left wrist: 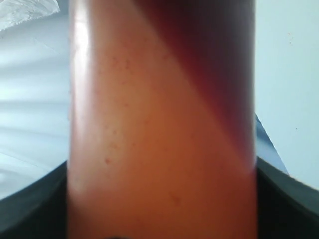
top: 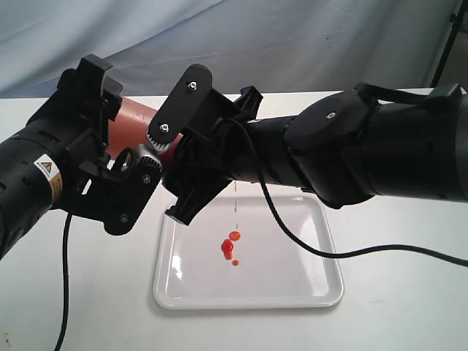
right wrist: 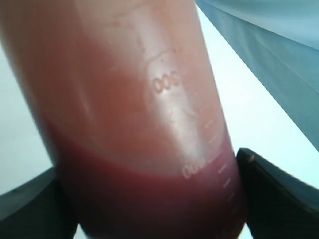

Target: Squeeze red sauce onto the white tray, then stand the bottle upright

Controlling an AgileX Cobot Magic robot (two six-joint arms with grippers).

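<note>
The bottle (top: 135,117), orange-red and translucent, hangs tilted above the far left corner of the white tray (top: 248,301). My left gripper (top: 117,139) is shut on its body, which fills the left wrist view (left wrist: 159,124). My right gripper (top: 179,153) is shut on it nearer the cap, both black fingers (right wrist: 279,194) pressing the wall (right wrist: 129,99). The nozzle is hidden behind the right gripper. Dark red sauce (right wrist: 149,204) pools inside the bottle. Three small blobs of red sauce (top: 230,246) lie on the tray, with a thin strand (top: 235,205) hanging above them.
The tray lies on a white table (top: 88,307). A pale blue cloth backdrop (top: 256,36) hangs behind. Black cables (top: 64,292) trail from the left arm and from the right arm across the tray's right side (top: 307,245).
</note>
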